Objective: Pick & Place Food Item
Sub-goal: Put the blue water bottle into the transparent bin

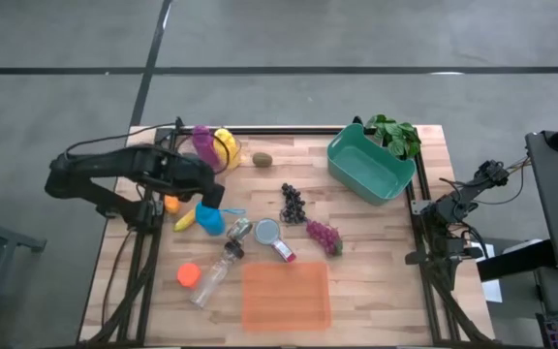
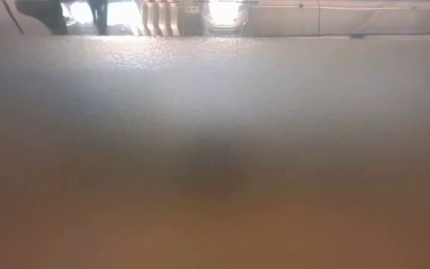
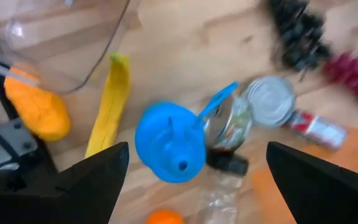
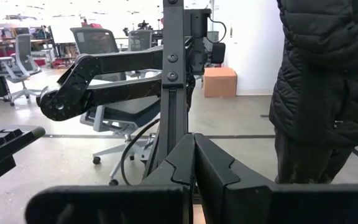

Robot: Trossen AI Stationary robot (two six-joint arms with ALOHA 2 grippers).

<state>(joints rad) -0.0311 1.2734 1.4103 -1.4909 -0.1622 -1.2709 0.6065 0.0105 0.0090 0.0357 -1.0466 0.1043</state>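
Note:
My left gripper (image 1: 211, 194) hangs open over the table's left part, pointing steeply down and touching nothing. Below it, between its fingers in the left wrist view, lies a blue cup-like thing (image 3: 169, 143) next to a yellow banana (image 3: 109, 106) and an orange food piece (image 3: 36, 109). Dark grapes (image 1: 293, 204) and red grapes (image 1: 324, 236) lie mid-table, and a kiwi (image 1: 262, 159) lies farther back. A teal bin (image 1: 370, 165) stands at the far right. My right gripper (image 4: 194, 155) is shut, parked level off the table's right edge (image 1: 444, 206).
A silver can (image 1: 268, 233), a round grey-headed utensil with a red-and-white handle (image 1: 284, 250), a clear bottle (image 1: 216, 276) and an orange ball (image 1: 188, 275) lie near the middle. An orange mat (image 1: 286, 294) lies at the near edge. Leafy greens (image 1: 395, 134) lie behind the bin. A person stands beyond the right arm.

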